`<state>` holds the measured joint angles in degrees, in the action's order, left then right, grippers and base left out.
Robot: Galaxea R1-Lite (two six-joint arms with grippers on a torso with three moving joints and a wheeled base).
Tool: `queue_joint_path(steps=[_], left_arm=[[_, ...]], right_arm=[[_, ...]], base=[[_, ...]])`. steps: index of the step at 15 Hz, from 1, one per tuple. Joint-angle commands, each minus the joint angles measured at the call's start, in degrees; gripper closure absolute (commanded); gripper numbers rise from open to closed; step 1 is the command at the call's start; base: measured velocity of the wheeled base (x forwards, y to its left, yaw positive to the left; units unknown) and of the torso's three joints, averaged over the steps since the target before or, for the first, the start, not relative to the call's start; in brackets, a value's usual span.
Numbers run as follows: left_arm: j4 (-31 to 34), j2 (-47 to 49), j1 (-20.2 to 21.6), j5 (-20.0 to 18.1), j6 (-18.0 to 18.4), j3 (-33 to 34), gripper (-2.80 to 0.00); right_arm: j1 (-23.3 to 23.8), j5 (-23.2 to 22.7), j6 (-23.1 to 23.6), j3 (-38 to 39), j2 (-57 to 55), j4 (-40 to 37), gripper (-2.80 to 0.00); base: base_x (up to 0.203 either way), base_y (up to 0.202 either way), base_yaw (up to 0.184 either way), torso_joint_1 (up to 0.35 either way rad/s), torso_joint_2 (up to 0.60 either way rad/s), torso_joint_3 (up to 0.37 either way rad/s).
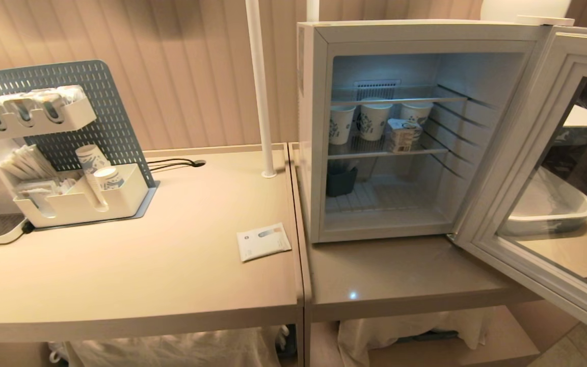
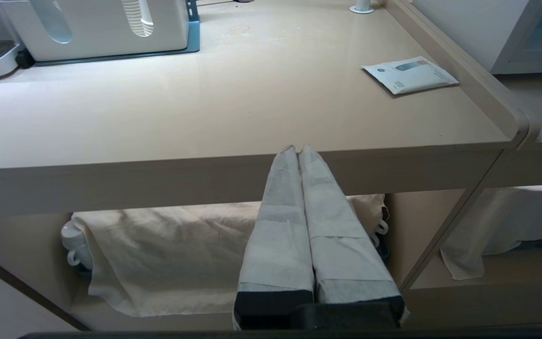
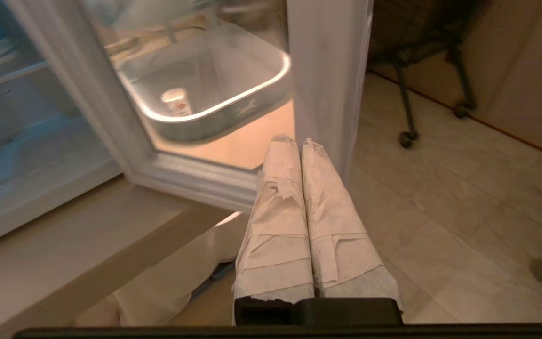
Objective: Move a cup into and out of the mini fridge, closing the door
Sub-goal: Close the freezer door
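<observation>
The mini fridge (image 1: 319, 127) stands on the right table with its glass door (image 1: 507, 168) swung wide open to the right. On its middle wire shelf a small squat printed cup (image 1: 403, 135) sits right of three tall paper cups (image 1: 373, 121). Neither arm shows in the head view. My right gripper (image 3: 294, 140) is shut and empty, low beside the table, its tips just before the open door's (image 3: 327, 70) outer edge. My left gripper (image 2: 298, 148) is shut and empty, parked below the left table's front edge.
A white tray (image 3: 233, 101) behind the door's glass holds a small white cup with an orange mark (image 3: 176, 101). A pegboard organiser (image 1: 79, 199), a flat packet (image 1: 263, 241) and a white pole (image 1: 259, 86) are on the left table. A wheeled chair (image 3: 407, 94) stands on the floor.
</observation>
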<state>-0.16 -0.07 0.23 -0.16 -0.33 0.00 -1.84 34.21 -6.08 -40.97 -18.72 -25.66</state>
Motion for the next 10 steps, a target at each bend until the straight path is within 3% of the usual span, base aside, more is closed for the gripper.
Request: queue_joint_path(steps=[1, 3, 5, 7, 9, 10], left_arm=[[-0.02, 0.07, -0.05, -0.01, -0.02, 0.09, 0.0], [-0.02, 0.03, 0.04, -0.01, -0.02, 0.09, 0.0], [-0.02, 0.07, 0.02, -0.01, -0.02, 0.09, 0.0], [-0.02, 0.01, 0.02, -0.01, -0.02, 0.09, 0.0], [-0.02, 0.07, 0.04, -0.01, 0.06, 0.09, 0.0], [-0.02, 0.0, 0.04, -0.01, 0.07, 0.09, 0.0]], right_arm=[[1.34, -8.17, 0.8, 7.71, 16.71, 1.83, 0.0], [1.62, -17.25, 2.42, 20.78, 19.29, 14.19, 0.0], [1.75, -25.63, 6.93, 35.06, 19.04, 28.01, 0.0], [1.81, -31.93, 8.48, 41.62, 18.86, 29.63, 0.0], [1.84, -33.73, 6.91, 41.13, 18.65, 24.22, 0.0], [1.84, -34.04, 6.5, 41.03, 18.63, 25.25, 0.0]], base=[[0.0, 0.0, 0.0, 0.0, 0.0, 0.0], [0.0, 0.0, 0.0, 0.0, 0.0, 0.0], [0.0, 0.0, 0.0, 0.0, 0.0, 0.0], [0.0, 0.0, 0.0, 0.0, 0.0, 0.0], [0.0, 0.0, 0.0, 0.0, 0.0, 0.0], [0.0, 0.0, 0.0, 0.0, 0.0, 0.0]])
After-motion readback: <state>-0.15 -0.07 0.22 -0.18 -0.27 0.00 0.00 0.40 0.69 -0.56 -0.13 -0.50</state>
